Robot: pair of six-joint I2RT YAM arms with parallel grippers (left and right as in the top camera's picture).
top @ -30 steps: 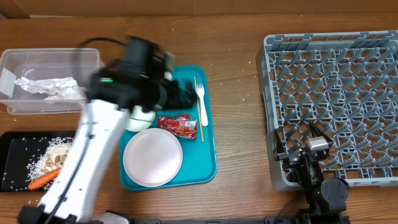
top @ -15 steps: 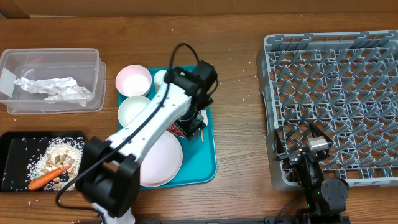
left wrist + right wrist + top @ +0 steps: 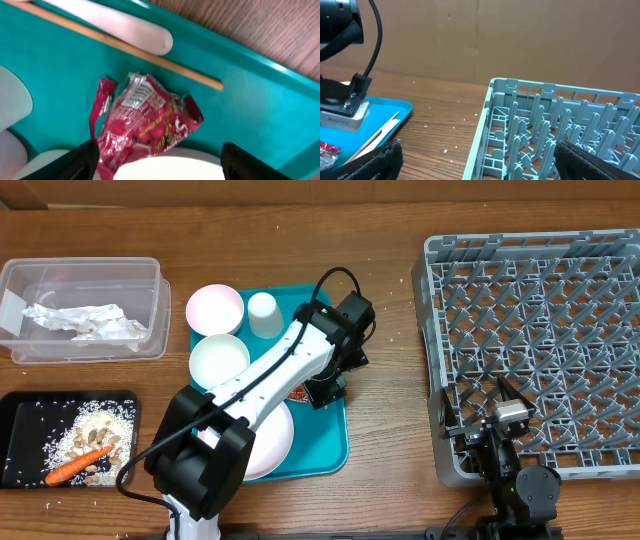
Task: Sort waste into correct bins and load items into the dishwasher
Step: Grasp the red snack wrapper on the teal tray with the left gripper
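1. This is a robotics lab set up as a mock kitchen clean-up station.
2. A plain cardboard wall [image 3: 520, 40] stands behind a wooden bench [image 3: 390, 270] speckled with crumbs.
3. Two machines occupy it: a white robot arm [image 3: 270, 375] with a loose black cable [image 3: 337, 270], and a dark robot arm [image 3: 510, 455] at the front edge.
4. The kitchen props are a grey dish rack [image 3: 540, 310], a teal serving tray [image 3: 325, 430], a clear tub [image 3: 90, 280] and a black tray [image 3: 25, 405].
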